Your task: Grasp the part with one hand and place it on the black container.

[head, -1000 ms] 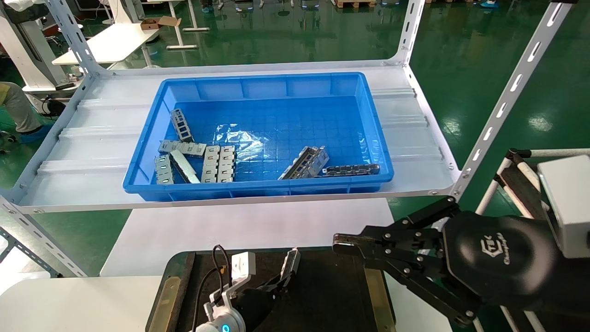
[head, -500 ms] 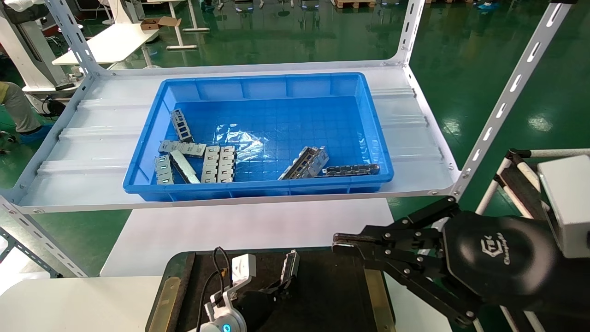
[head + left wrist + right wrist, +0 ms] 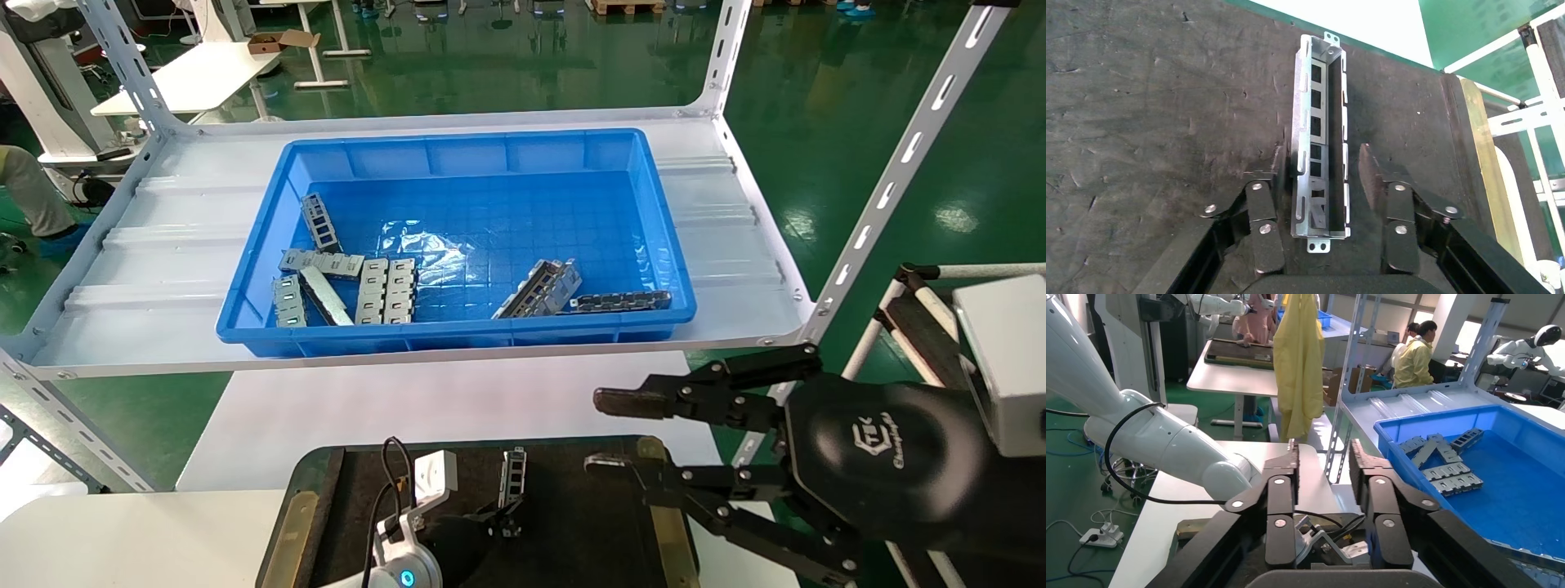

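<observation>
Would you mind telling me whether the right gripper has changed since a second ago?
Yes. The right gripper has opened: its upper finger now sits above the far edge of the black tray, its lower finger over the tray.

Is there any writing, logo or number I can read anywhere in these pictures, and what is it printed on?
A white logo and a word in script on the black rounded housing behind the right gripper: too small to read with certainty.
No readable text on the silver-grey metal channel part, the flat black container or the blue plastic bin.
</observation>
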